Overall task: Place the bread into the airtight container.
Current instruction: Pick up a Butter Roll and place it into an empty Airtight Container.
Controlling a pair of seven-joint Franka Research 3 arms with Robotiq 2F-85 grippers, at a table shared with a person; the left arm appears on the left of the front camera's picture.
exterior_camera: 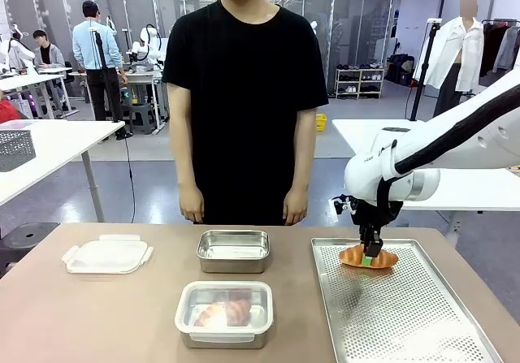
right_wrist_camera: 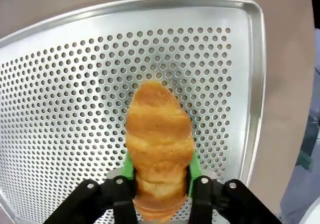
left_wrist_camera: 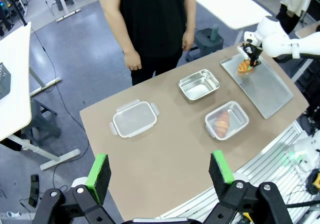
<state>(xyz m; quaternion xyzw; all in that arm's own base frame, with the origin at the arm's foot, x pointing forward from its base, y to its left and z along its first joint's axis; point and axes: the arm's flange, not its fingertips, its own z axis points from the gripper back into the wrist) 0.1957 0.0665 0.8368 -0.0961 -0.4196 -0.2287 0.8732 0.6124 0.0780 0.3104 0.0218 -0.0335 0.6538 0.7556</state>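
No legible text or labels anywhere

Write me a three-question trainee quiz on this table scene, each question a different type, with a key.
1. True or false: the right gripper has its green pads on either side of the golden croissant on the perforated metal tray.
2. Which one holds the second croissant? A: the open steel container. B: the steel container with a clear lid. C: the loose clear plastic lid.
3. Fill in: the left gripper is ____, with nothing between its fingers.
Key: 1 true; 2 B; 3 open.
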